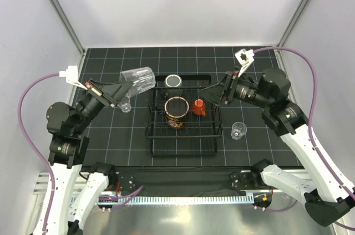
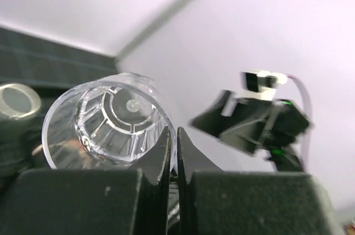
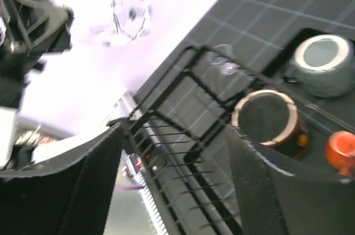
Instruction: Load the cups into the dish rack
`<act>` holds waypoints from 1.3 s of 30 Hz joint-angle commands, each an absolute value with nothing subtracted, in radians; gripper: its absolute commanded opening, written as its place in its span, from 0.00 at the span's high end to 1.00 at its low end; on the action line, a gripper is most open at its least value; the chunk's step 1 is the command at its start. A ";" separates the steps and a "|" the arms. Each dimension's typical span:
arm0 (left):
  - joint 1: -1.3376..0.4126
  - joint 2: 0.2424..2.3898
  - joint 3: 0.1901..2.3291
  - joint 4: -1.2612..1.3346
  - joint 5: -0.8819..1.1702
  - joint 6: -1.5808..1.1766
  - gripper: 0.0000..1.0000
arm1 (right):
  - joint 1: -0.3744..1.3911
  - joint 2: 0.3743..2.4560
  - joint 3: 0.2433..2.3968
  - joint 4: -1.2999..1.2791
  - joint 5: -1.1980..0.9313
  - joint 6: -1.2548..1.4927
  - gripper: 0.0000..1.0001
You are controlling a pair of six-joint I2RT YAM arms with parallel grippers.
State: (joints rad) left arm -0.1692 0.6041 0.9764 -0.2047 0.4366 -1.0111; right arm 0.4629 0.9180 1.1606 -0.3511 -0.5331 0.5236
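My left gripper [image 1: 128,87] [image 2: 173,138] is shut on the rim wall of a clear cup [image 1: 139,78] [image 2: 105,124], which it holds tilted in the air to the left of the dish rack [image 1: 149,129] [image 3: 166,82]. In the rack stand the large patterned mug [image 1: 176,110] [image 3: 270,117] and the small orange cup [image 1: 199,107] [image 3: 340,149]. The grey-green cup [image 1: 174,80] [image 3: 321,62] [image 2: 19,101] sits in the back left part of the rack. One more clear cup [image 1: 125,105] [image 3: 224,62] stands left of the rack, another [image 1: 238,130] to its right. My right gripper [image 1: 214,95] [image 3: 175,174] hovers open over the rack's right side, with nothing between its fingers.
The black gridded mat [image 1: 111,141] covers the table inside white walls. The right arm [image 2: 252,124] shows across from the left wrist camera. The left arm [image 3: 33,19] and its held cup [image 3: 130,13] appear blurred in the right wrist view.
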 commanded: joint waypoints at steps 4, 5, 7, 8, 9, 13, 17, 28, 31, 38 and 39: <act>-0.169 0.637 0.901 0.426 0.681 -1.296 1.00 | 0.580 0.972 1.215 -0.227 -0.614 0.534 0.17; -0.169 0.641 0.887 0.458 0.687 -1.342 1.00 | 0.598 0.977 1.219 -0.206 -0.614 0.534 0.16; -0.170 0.652 0.876 0.537 0.698 -1.371 1.00 | 0.649 0.985 1.223 -0.169 -0.618 0.531 0.11; -0.170 0.652 0.861 0.560 0.696 -1.400 1.00 | 0.664 0.985 1.223 -0.128 -0.618 0.532 0.09; -0.170 0.652 0.853 0.583 0.693 -1.413 0.99 | 0.679 0.986 1.221 -0.106 -0.612 0.534 0.06; -0.172 0.657 0.825 0.670 0.690 -1.462 0.99 | 0.727 1.032 1.242 -0.017 -0.615 0.571 0.05; -0.173 0.655 0.804 0.715 0.677 -1.502 1.00 | 0.752 1.092 1.296 -0.006 -0.578 0.595 0.05; -0.178 0.635 0.764 0.765 0.649 -1.552 1.00 | 0.801 1.196 1.356 0.239 -0.505 0.738 0.07; -0.179 0.638 0.762 0.767 0.655 -1.558 1.00 | 0.811 1.216 1.364 0.261 -0.500 0.761 0.09; -0.179 0.632 0.753 0.775 0.655 -1.557 1.00 | 0.847 1.261 1.376 0.271 -0.492 0.772 0.14; -0.179 0.634 0.752 0.775 0.653 -1.557 1.00 | 0.851 1.264 1.381 0.278 -0.489 0.773 0.15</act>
